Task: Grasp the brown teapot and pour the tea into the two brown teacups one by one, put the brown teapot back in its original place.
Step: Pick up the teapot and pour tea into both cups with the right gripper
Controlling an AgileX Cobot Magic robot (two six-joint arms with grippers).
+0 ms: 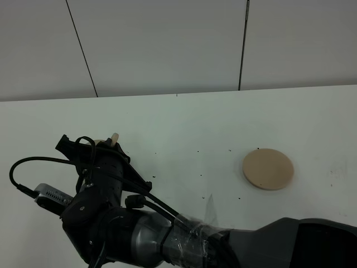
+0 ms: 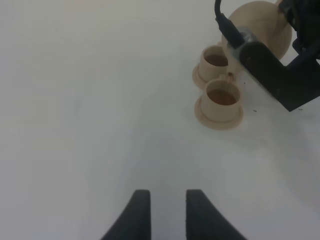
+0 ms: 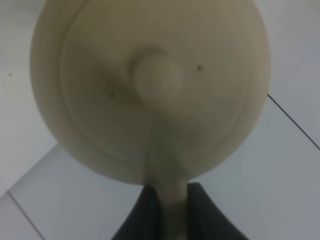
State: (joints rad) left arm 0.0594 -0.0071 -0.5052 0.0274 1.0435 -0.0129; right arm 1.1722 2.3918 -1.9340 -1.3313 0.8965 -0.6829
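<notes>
My right gripper (image 3: 168,202) is shut on the loop handle of the brown teapot (image 3: 150,85), whose knobbed lid fills the right wrist view. From above, my right arm (image 1: 111,190) reaches across to the left and covers the pot except a small tan tip (image 1: 114,137). In the left wrist view the teapot (image 2: 260,25) hangs just behind the two brown teacups, the far one (image 2: 216,62) and the near one (image 2: 221,98), each on its saucer with brown tea inside. My left gripper (image 2: 167,215) is open and empty, well short of the cups. The round tan disc (image 1: 268,168) lies bare at the right.
The white table (image 1: 189,128) runs back to a pale panelled wall. Small dark specks dot the surface between the arm and the disc. The right arm's black wrist and cables (image 2: 275,75) stand close beside the cups.
</notes>
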